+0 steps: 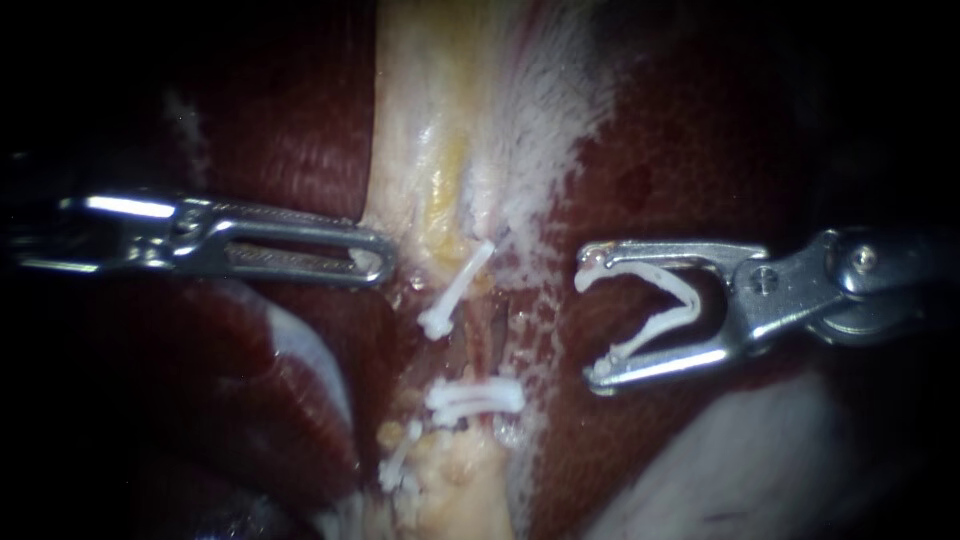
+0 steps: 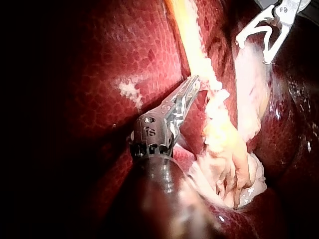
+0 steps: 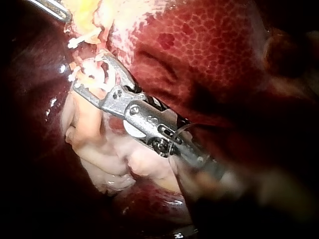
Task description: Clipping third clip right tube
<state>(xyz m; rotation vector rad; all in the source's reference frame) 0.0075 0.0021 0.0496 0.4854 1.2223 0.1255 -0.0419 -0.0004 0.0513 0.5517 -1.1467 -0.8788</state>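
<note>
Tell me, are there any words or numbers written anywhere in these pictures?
Only two letters can be read.
Left instrument: the letters "fs" on its metal joint.
Right instrument, loaded clip, liver: nothing readable.

Left instrument (image 1: 380,258) lies frame-left. Right instrument (image 1: 593,318) lies frame-right, a clip (image 1: 650,333) in its jaws. Three other clips (image 1: 458,290) sit between them.

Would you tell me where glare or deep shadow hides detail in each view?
Endoscope view: glare streaks the silver left instrument; the white plastic clip held in the silver right instrument is well lit. Left wrist view: shadow hides the mottled red liver beside the shaft. Right wrist view: shadow covers the shaft.
</note>
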